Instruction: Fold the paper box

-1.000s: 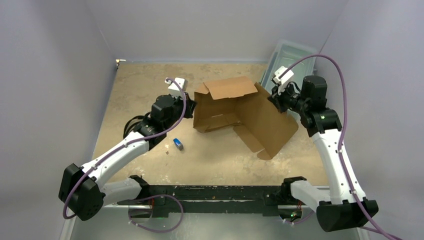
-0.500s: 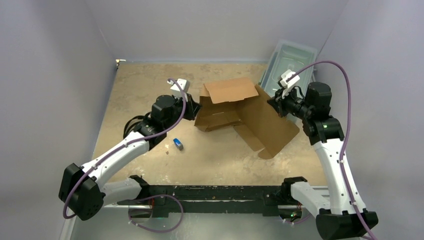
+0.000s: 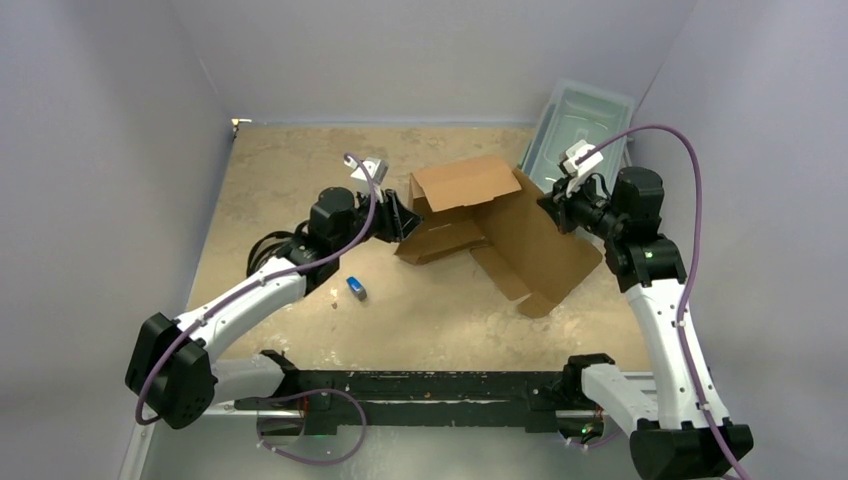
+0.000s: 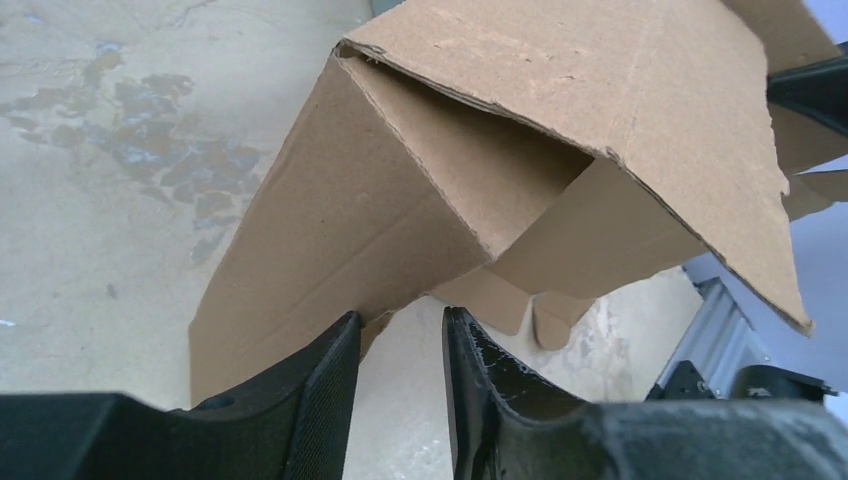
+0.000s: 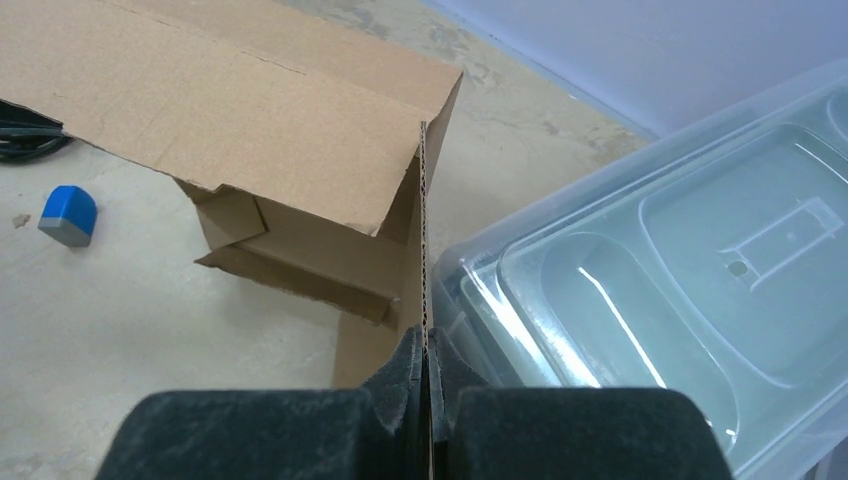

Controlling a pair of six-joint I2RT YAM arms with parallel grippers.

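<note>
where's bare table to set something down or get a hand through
Two bare patches: the far-left table between the back wall and the left arm, and the near strip between the paper box and the black base rail, right of the blue block. Crowded on the right: box, clear bin and right arm stand close together.

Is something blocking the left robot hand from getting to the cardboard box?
No, nothing visible is in the way. The left gripper stands open right beside the paper box. The right gripper pinches the box's edge.
</note>
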